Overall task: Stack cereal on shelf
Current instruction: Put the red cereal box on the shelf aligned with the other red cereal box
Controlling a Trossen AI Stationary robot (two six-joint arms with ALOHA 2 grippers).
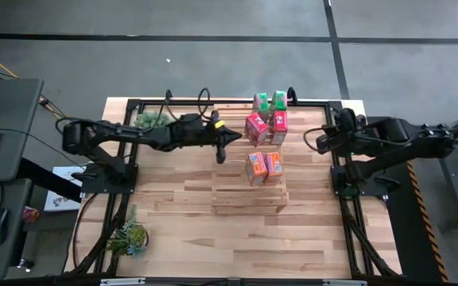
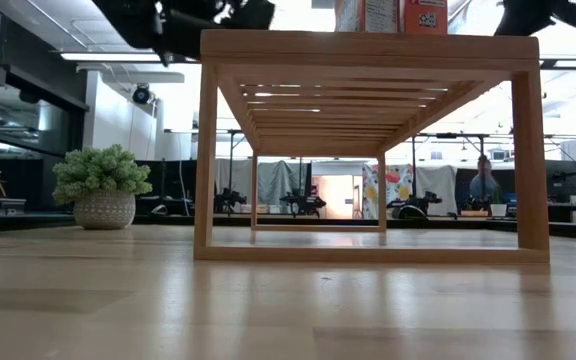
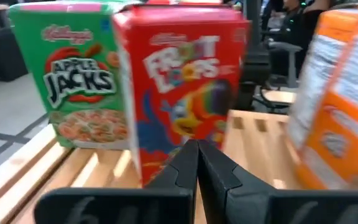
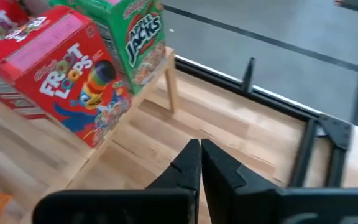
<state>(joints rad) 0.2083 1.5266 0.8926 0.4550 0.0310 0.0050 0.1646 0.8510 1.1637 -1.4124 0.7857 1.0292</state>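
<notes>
- The left gripper point(image 1: 222, 148) hangs over the left edge of the shelf point(image 1: 249, 199), its fingers pressed together with nothing between them; in the left wrist view the two dark tips point(image 3: 197, 163) meet just in front of a red Froot Loops box point(image 3: 179, 87).
- Beside that red box stands a green Apple Jacks box point(image 3: 73, 74), upright on the slats, and an orange box point(image 3: 340, 99) fills the other side of the same view (its print is too blurred to read).
- The right gripper point(image 1: 310, 140) sits off the right side of the shelf, near the table's right frame rail, also closed and empty; its wrist view shows the joined fingertips point(image 4: 199, 163) above bare tabletop point(image 4: 216, 134).
- From above, the cereal point(image 1: 265, 127) is gathered along the right side of the shelf: two green boxes point(image 1: 269, 101) at the back, two red boxes point(image 1: 265, 127) just in front, the left one tilted, and two orange boxes point(image 1: 262, 166) just past the middle.
- The rest of the slatted top is bare wood.
- A small potted plant point(image 2: 102, 186) stands on the table to the left of the shelf, and another plant point(image 1: 128, 235) lies near the table's front left corner.
</notes>
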